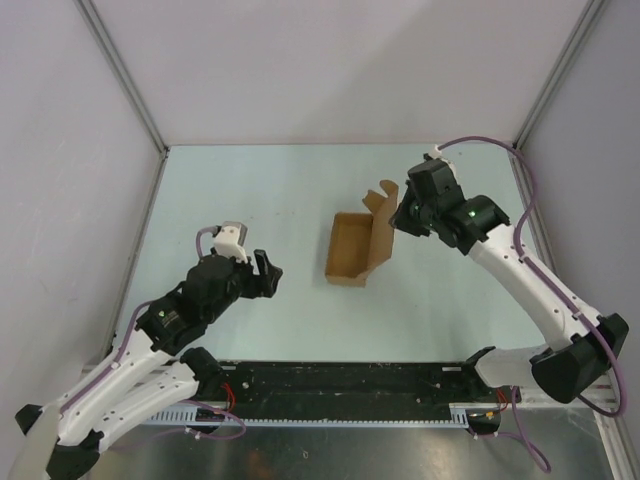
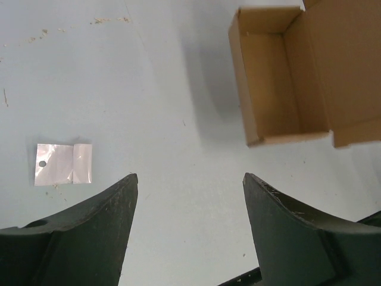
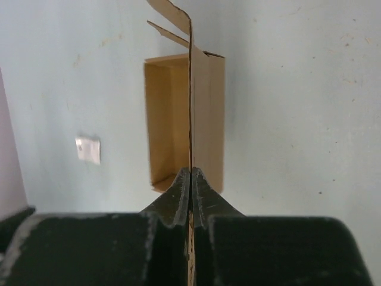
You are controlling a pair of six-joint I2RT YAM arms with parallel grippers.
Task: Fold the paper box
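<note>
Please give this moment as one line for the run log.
right claw: shut on raised lid of paper box | left claw: open, empty, away from box | box: open-topped, on table | small white scrap: on table

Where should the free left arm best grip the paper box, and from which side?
Probably the long wall of the paper box nearest the left gripper, from above: upright, thin, open-topped, so one jaw fits inside. The right gripper pinches the lid flap.
</note>
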